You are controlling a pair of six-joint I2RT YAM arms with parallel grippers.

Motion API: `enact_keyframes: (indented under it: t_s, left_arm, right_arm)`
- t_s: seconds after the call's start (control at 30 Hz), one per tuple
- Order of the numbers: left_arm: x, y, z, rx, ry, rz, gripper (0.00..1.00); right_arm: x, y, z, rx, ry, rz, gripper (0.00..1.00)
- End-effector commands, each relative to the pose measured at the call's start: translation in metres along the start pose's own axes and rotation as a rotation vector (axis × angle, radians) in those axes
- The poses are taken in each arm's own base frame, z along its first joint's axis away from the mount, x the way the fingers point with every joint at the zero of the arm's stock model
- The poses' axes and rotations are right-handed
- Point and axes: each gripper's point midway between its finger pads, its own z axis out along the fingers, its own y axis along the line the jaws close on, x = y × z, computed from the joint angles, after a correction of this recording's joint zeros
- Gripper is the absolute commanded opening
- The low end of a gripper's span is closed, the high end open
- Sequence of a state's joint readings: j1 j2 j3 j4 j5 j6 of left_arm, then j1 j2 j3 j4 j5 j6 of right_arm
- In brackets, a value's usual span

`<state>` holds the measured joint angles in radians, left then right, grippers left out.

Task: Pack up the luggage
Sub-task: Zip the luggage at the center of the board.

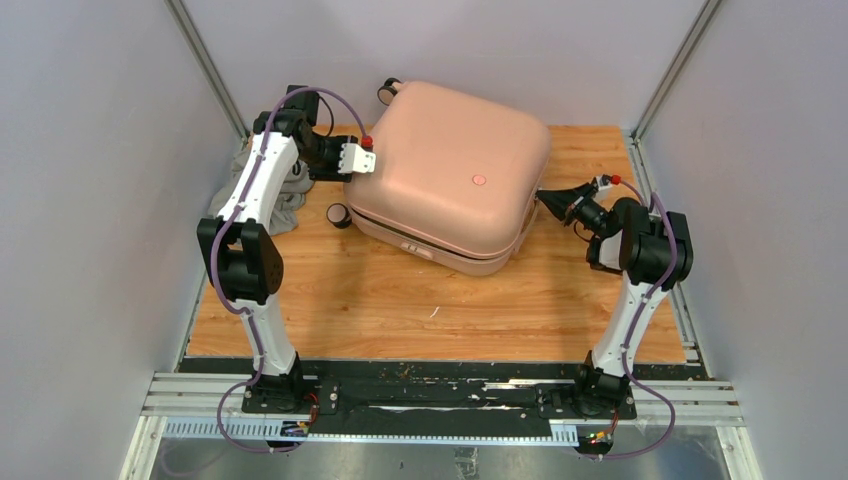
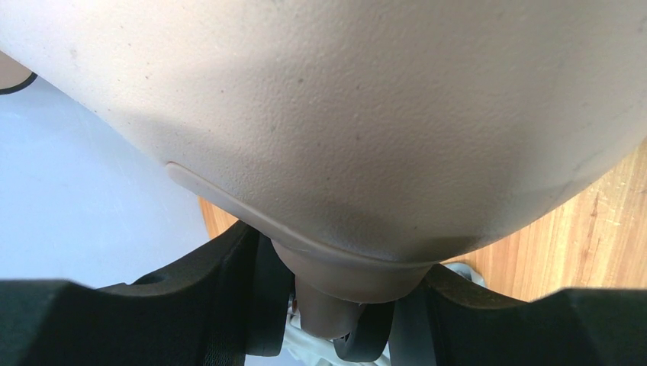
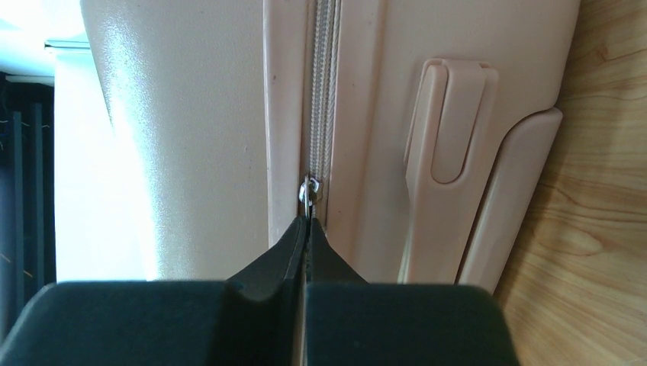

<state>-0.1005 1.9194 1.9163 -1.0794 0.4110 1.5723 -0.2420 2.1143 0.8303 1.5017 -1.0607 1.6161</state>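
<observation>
The luggage [image 1: 445, 160] is a large pale pink hard-shell suitcase lying closed and askew on the wooden table. My left gripper [image 1: 362, 168] is at its left corner. In the left wrist view its jaws [image 2: 343, 305] stand part-way apart and clamp the pink wheel leg [image 2: 328, 301] under the shell [image 2: 343, 114]. My right gripper [image 1: 545, 199] is at the luggage's right side. In the right wrist view its fingertips [image 3: 306, 225] are pressed together on the small metal zipper pull [image 3: 308, 192] of the zipper [image 3: 324, 91] running along the seam.
A grey cloth [image 1: 290, 195] lies bunched behind the left arm by the left wall. Black wheels [image 1: 340, 213] [image 1: 388, 93] stick out at the luggage's left corners. A moulded pink handle [image 3: 450, 137] sits beside the zipper. Walls close in the table [image 1: 400, 300] on three sides.
</observation>
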Motion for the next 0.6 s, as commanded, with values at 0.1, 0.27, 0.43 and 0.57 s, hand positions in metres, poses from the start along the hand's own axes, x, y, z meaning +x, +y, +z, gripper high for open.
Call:
enact_keyframes:
  t_s: [0.1, 0.27, 0.43, 0.57]
  left_arm:
    - [-0.032, 0.029, -0.026, -0.131, -0.083, -0.033, 0.0]
    - [-0.032, 0.028, -0.023, -0.126, -0.083, -0.05, 0.0]
    - [-0.032, 0.027, -0.018, -0.116, -0.084, -0.073, 0.0]
    - [-0.033, 0.025, -0.015, -0.108, -0.086, -0.08, 0.0]
  right_arm:
    - [0.006, 0.007, -0.012, -0.004, -0.009, -0.033, 0.0]
    - [0.023, 0.01, -0.02, 0.009, 0.011, -0.021, 0.0]
    - [0.047, 0.012, -0.028, 0.02, 0.045, -0.008, 0.0]
    - [0.065, 0.012, -0.032, 0.03, 0.075, -0.007, 0.0]
